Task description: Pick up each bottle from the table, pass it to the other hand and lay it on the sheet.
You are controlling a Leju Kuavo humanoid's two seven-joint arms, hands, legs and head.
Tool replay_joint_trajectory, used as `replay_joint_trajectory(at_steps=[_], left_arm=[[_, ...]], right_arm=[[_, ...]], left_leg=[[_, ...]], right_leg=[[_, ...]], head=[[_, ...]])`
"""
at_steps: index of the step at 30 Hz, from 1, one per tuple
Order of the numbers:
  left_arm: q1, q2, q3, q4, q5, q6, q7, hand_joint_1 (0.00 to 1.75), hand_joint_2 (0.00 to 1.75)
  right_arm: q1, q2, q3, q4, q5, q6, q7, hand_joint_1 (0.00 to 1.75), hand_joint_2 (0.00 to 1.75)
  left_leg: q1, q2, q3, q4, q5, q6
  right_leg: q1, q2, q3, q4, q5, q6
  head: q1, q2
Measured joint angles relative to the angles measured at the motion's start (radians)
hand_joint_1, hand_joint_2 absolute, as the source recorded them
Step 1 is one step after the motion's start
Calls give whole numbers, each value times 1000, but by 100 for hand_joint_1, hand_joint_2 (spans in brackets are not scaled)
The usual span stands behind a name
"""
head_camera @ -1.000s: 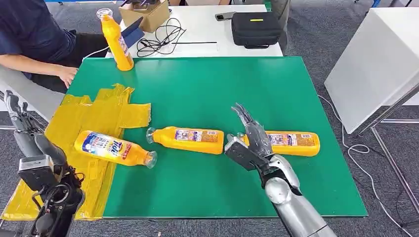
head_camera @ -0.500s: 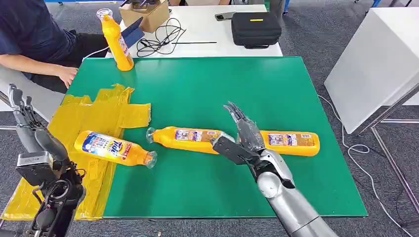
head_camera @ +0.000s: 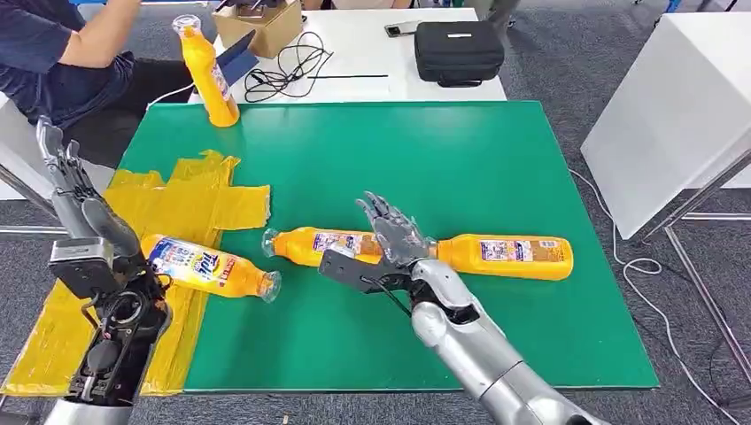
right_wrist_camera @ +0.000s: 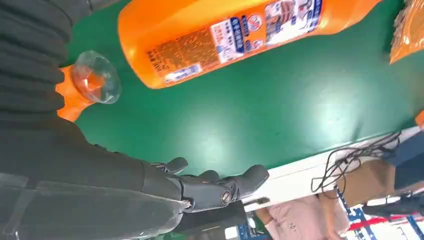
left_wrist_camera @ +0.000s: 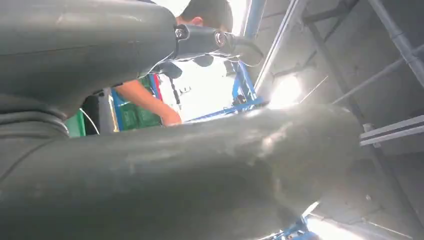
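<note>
Left hand (head_camera: 84,208) raised beside the bench's left edge, fingers pointing up and apart, nothing in it. Under it the yellow sheet (head_camera: 190,199) covers the bench's near-left part, crinkled, soft plastic. One orange bottle (head_camera: 205,266) already lies on the sheet, label up, cap end poking just onto the green bench (head_camera: 496,150).

Upright bottle (head_camera: 208,75) stands at the far-left corner of the bench, near a person (head_camera: 62,53) seated there.

Middle bottle (head_camera: 332,245) lies on its side on the bare green, clear cap toward the sheet. Right hand (head_camera: 385,243) hovers over its base end, fingers spread wide, wrist camera low on the near side, not gripping; whether it touches cannot be told. Right wrist view has the bottle body (right_wrist_camera: 235,37) lying off to the side of the open fingers (right_wrist_camera: 220,185).

Right bottle (head_camera: 509,256) lies end-on just beyond, its neck touching or nearly touching the middle bottle's base; contact hidden by the hand.

Handling, judged: stiff glossy plastic, seemingly full so moderately heavy, round body likely to roll and slip. Label area gives flatter grip. Best hold: around the mid-body, thumb opposite fingers, leaving the neck end free for the other hand to take at handover. Neighbouring bottle's neck could get nudged.
</note>
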Motion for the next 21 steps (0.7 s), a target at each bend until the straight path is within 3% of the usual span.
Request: replay_joint_trajectory(at_steps=[12, 21], left_arm=[[-144, -40, -51, 114, 29, -21, 0, 0, 0], [-189, -70, -66, 163, 30, -30, 3, 0, 0]], right_arm=[[-115, 118, 78, 274, 50, 63, 60, 0, 175], [-155, 136, 106, 418, 120, 44, 137, 0, 175]], left_leg=[[0, 0, 0, 0, 1, 0], [0, 0, 0, 0, 0, 0]], right_leg=[[0, 0, 0, 0, 0, 0], [0, 0, -1, 0, 0, 0]], head=[[0, 0], [0, 0]])
